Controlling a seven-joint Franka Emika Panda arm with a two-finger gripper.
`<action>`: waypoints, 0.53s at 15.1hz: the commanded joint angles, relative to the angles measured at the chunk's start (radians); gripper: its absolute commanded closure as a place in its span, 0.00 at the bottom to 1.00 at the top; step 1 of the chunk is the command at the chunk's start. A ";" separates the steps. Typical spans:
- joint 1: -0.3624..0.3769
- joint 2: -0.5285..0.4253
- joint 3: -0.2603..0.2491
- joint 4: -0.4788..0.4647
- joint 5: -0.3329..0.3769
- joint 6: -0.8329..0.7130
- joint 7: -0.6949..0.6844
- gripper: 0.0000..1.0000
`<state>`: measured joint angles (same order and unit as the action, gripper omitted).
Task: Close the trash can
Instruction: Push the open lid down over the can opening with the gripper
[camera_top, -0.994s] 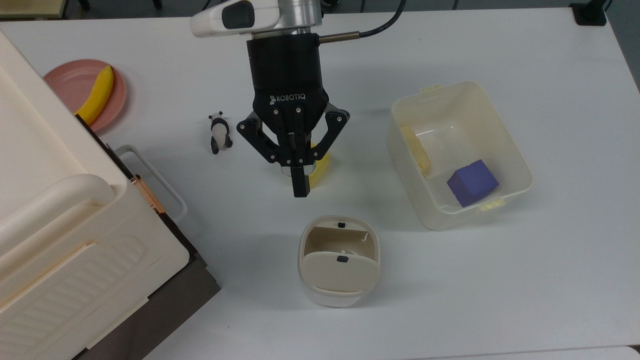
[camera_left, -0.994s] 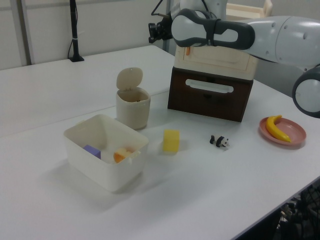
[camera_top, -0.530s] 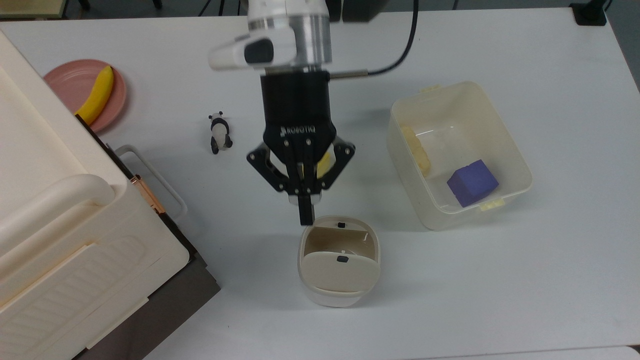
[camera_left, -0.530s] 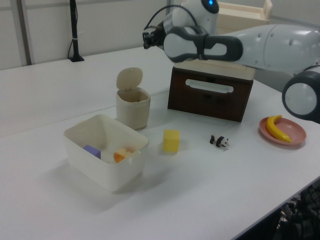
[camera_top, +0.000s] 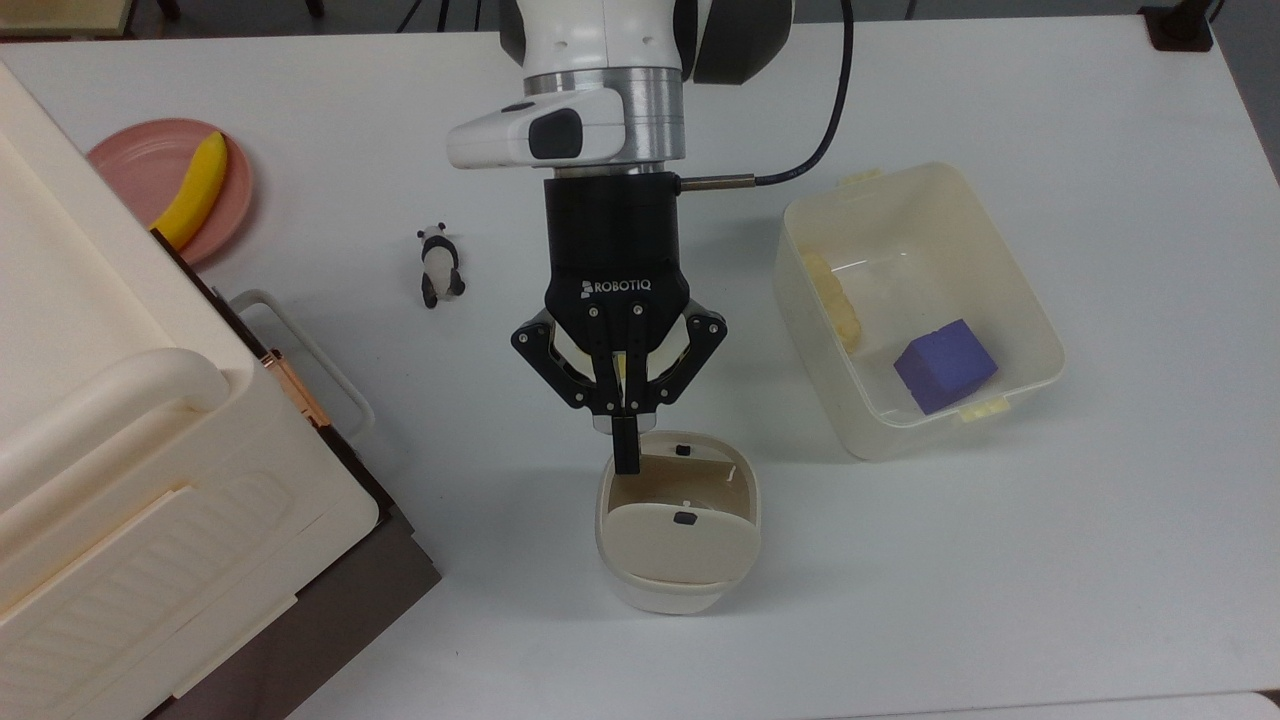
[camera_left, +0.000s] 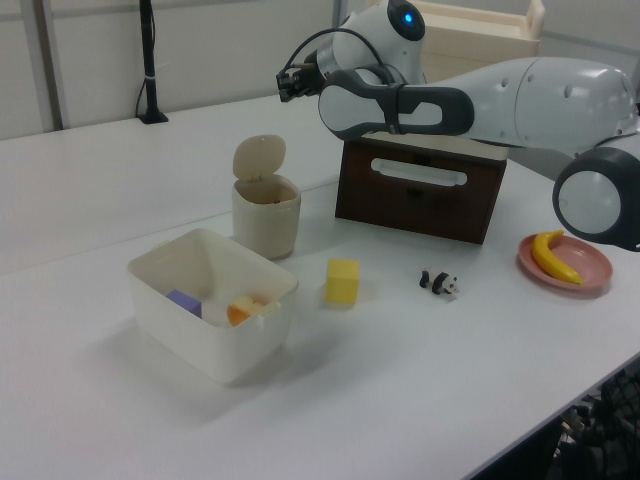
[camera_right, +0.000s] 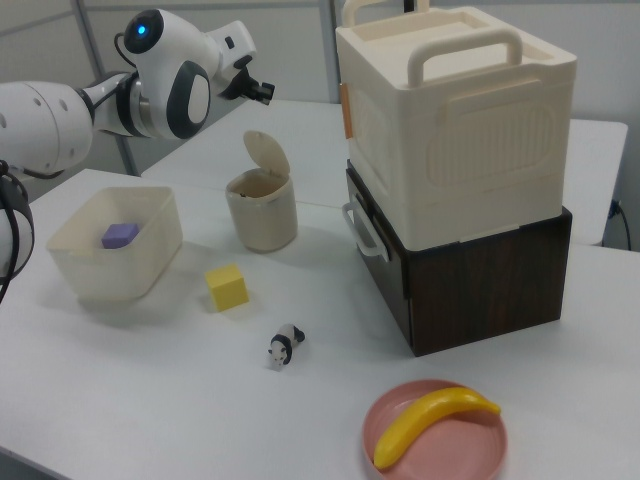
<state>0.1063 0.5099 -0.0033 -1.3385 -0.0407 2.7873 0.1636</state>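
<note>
The trash can is a small cream-white bin near the top view's bottom centre. Its hinged lid with a black button stands open and upright. The left view has the can with its lid raised, and the right view has it too. My gripper is shut with nothing in it. It hangs well above the table, over the can's rim on the top view's upper left side. It also appears above the lid in the left view and in the right view.
A yellow cube sits beside the can, mostly under my gripper in the top view. A translucent tub holds a purple cube. A panda figure, a pink plate with a banana, and a big cream box stand at the top view's left.
The arm has moved toward the top view's bottom, from over the yellow cube to over the can's rim. The gripper stayed shut and the lid stayed open.
</note>
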 joint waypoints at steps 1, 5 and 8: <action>0.015 0.041 -0.014 0.027 -0.048 0.012 0.007 1.00; 0.015 0.067 -0.014 0.028 -0.102 0.012 0.007 1.00; 0.013 0.070 -0.014 0.039 -0.103 0.012 0.007 1.00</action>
<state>0.1087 0.5645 -0.0033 -1.3333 -0.1254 2.7873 0.1633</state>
